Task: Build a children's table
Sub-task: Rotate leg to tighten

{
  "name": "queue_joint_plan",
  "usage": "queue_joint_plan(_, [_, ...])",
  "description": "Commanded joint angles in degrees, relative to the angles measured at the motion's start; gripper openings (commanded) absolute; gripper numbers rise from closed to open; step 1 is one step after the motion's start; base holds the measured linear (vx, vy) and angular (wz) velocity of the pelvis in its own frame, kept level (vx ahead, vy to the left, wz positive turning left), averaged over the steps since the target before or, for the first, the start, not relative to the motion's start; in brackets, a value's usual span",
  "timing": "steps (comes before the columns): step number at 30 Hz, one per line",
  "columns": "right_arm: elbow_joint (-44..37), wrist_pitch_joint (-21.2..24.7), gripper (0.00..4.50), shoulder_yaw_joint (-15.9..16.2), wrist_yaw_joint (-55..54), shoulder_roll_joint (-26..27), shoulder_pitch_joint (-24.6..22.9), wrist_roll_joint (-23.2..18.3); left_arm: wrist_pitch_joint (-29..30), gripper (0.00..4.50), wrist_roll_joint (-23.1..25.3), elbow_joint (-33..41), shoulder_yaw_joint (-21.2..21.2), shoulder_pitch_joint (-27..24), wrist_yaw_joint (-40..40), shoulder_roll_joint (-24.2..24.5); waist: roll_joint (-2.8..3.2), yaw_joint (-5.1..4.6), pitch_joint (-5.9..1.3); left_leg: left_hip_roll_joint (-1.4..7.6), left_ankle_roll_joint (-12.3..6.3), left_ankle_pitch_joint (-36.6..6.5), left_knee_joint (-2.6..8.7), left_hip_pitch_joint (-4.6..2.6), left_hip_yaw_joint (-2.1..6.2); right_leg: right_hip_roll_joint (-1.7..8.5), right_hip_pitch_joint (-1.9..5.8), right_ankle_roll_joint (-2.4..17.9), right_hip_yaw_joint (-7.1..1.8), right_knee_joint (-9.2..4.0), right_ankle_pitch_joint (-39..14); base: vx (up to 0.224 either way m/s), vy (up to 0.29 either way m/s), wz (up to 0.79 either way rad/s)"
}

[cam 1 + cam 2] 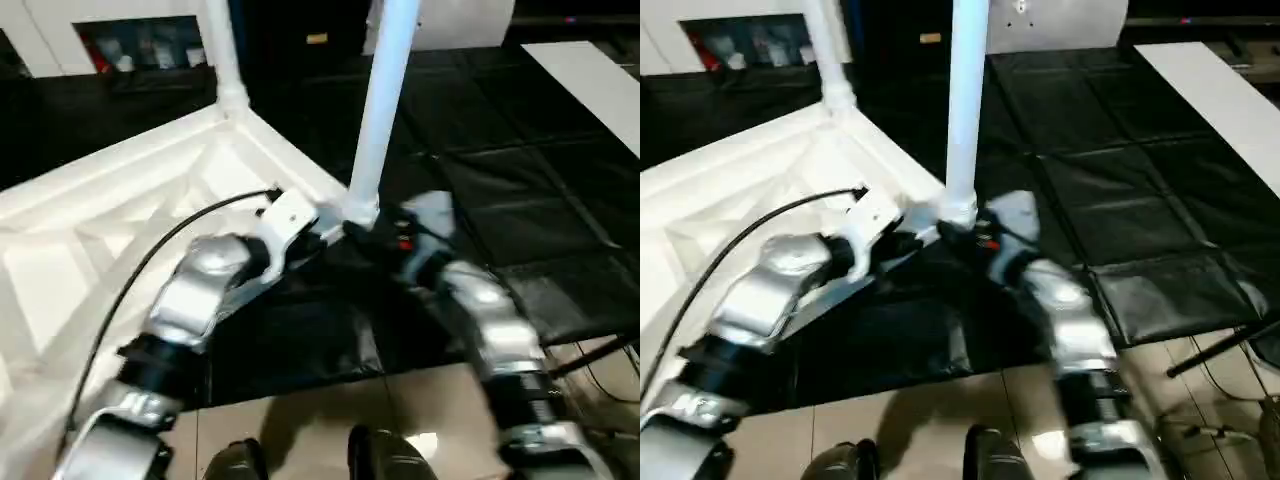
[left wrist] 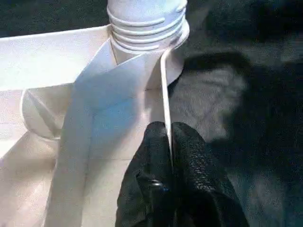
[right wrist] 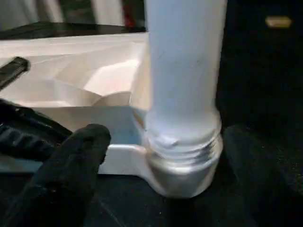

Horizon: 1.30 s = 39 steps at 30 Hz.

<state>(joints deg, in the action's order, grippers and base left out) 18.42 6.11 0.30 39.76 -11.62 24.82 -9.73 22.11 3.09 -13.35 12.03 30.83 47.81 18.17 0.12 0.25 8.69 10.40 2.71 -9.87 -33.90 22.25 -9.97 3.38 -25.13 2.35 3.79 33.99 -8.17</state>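
Left wrist view shows you the left end effector closed on the thin side wall of the table top; its two black fingers pinch that wall from both sides, just below a corner socket.

In the right wrist view, your right end effector stands open around the base of a leg. One black finger is on one side of the socket and the other is on the far side, and both fingers are apart from the white plastic. You can see the screw thread at the bottom of this leg, where it enters the round socket.

From the head views you can count two legs standing upright: the near leg at the corner between your two silver forearms, and a second leg at the farther corner. There is one table top, white, lying upside down so that the ribs of its underside face up. It rests on black floor mats, to your left and in front of you. A black cable runs along your left forearm.
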Motion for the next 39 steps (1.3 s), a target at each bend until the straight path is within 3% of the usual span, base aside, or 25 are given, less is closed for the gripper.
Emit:
queue_joint_plan(1, [-1.3, -1.4, 4.42, -0.1, 4.5, -2.3, -0.4, -1.0, -3.9, 0.00, -1.8, 1.0, 0.8, 0.0, 4.1, 1.2, -0.15, 0.40, -4.98, 2.16, -6.38, -9.5, 3.49, -0.96, 0.52, 4.30, 4.18, 11.9, -2.86, -4.30, -16.7, 0.000, 0.000, 0.00])
queue_joint_plan(7, [-1.8, -3.1, 4.42, 2.9, 18.6, -11.3, 0.3, -2.1, -13.4, 0.00, -3.8, -1.1, 3.8, -1.1, 18.3, 7.8, -0.26, 1.26, -5.08, 2.29, -6.55, -9.2, 3.50, -1.14, 0.44, 4.30, 4.01, 11.7, -3.00, -4.16, -16.7, 0.000, 0.000, 0.00])
queue_joint_plan(12, [-1.4, -2.6, 4.42, 4.4, 22.9, -12.7, 0.6, -2.5, -14.1, 0.00, -5.0, -0.8, 4.6, -1.0, 22.3, 8.9, -0.23, 1.88, -5.22, 2.60, -6.60, -8.2, 3.55, -1.23, 0.42, 4.39, 3.93, 12.8, -3.03, -3.74, -14.8, 0.000, 0.000, 0.00])
queue_joint_plan(13, [-0.9, -2.5, 4.17, 5.3, 25.0, -13.1, 0.9, -2.6, -14.5, 0.00, -5.4, -0.8, 5.3, -0.7, 24.2, 9.5, -0.35, 1.95, -5.18, 2.64, -6.64, -8.0, 3.57, -1.23, 0.39, 4.42, 3.89, 13.1, -3.08, -3.70, -14.3, 0.000, 0.000, 0.00])
queue_joint_plan(17, [1.4, -3.4, 3.85, 8.0, 29.8, -14.1, 2.0, -2.3, -17.5, 0.00, -5.8, -2.3, 7.0, 0.4, 28.2, 10.4, -0.59, 2.07, -5.00, 2.47, -6.69, -8.8, 3.56, -1.05, 0.33, 4.50, 3.98, 12.7, -3.03, -3.88, -16.2, 0.000, 0.000, 0.00])
queue_joint_plan(21, [2.7, -3.9, 3.62, 9.5, 31.9, -14.2, 2.7, -1.6, -18.3, 0.00, -5.7, -2.8, 7.6, 1.1, 29.4, 10.1, -0.56, 2.19, -4.96, 2.50, -5.68, -9.5, 3.59, -1.12, 0.40, 4.63, 3.90, 11.3, -3.07, -4.18, -19.6, 0.000, 0.000, 0.00])
queue_joint_plan(31, [2.8, -3.7, 2.67, 10.9, 35.6, -15.3, 2.6, -1.6, -19.7, 0.00, -5.9, -4.6, 7.8, 1.8, 30.3, 10.5, -0.59, 2.47, -5.09, 2.52, -6.20, -8.0, 3.53, -1.05, 0.42, 4.50, 3.95, 11.7, -3.01, -3.93, -17.8, 0.000, 0.000, 0.00])
queue_joint_plan(39, [2.8, -3.4, 2.46, 10.6, 36.2, -16.0, 2.8, -1.9, -20.0, 0.00, -5.8, -5.5, 7.7, 2.2, 30.7, 10.7, -0.60, 2.64, -5.04, 2.59, -5.68, -9.0, 3.62, -1.11, 0.45, 4.55, 3.87, 11.3, -2.97, -4.12, -19.4, 0.000, 0.000, 0.00])
